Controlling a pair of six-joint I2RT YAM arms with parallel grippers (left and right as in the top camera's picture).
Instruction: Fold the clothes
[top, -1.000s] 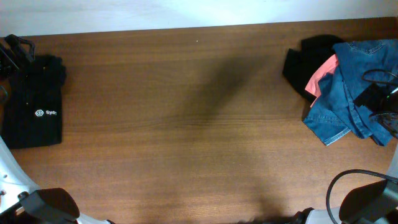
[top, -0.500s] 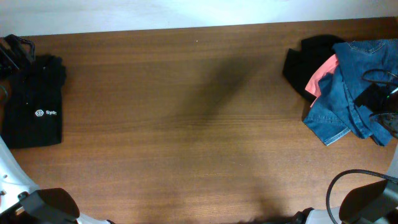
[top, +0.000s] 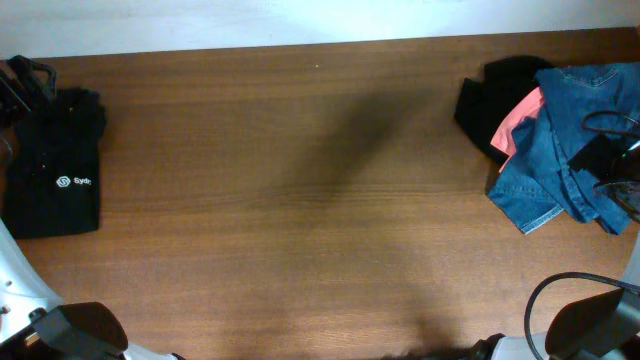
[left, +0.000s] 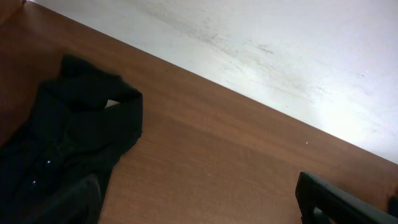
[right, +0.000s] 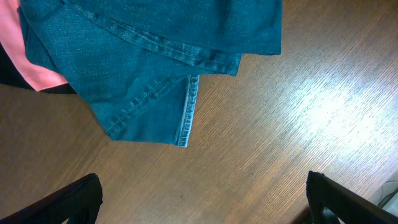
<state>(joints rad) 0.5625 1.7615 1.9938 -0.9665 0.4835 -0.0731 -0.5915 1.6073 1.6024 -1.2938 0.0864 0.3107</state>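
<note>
**One shirt folded, a heap left to do**

The black shirt (top: 52, 170) lies at the left edge of the bench (top: 320, 220) as a flat, tidy rectangle, white round logo up; that one looks done. At the right edge, toward the far corner, the rest sits crumpled: stiff blue denim (top: 560, 150) with stitched hems on top, a smooth coral-pink piece (top: 520, 120) peeking out, a soft black garment (top: 495, 95) beside them. None of these is folded. The left hand (top: 28, 80) hangs open and empty by the shirt's far end. The right hand (right: 201, 186) hovers open over the denim hem, holding nothing.
</note>
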